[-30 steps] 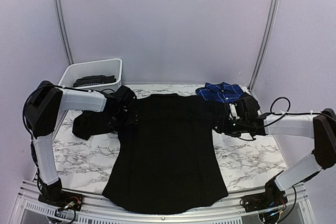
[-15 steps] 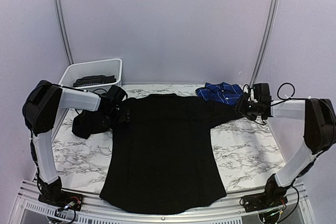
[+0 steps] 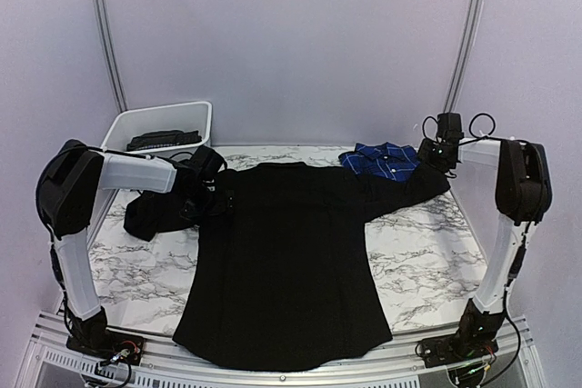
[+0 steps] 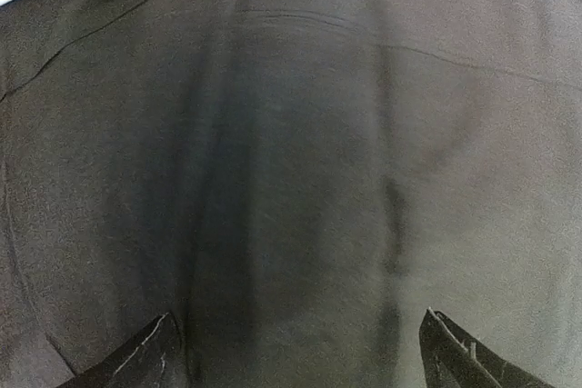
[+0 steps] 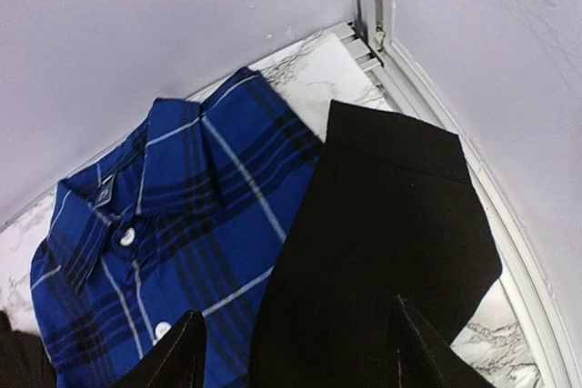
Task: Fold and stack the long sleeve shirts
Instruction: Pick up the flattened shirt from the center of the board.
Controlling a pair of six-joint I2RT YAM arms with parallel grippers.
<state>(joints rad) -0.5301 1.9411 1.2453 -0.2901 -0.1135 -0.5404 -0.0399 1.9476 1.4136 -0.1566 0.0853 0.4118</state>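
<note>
Soft black cloth, likely limp and light, the black shirt point(image 3: 282, 261) lay spread on the table point(image 3: 427, 252), one sleeve point(image 5: 382, 252) touching the plaid shirt point(image 3: 382, 159); your left end effector point(image 4: 296, 347) and right end effector point(image 5: 291, 352) were both spread apart, empty, so a cuff or shoulder seam looked the best hold.

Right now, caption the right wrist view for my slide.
Open right gripper above soft black shirt sleeve alongside folded blue plaid button-front shirt on marble table.
</note>
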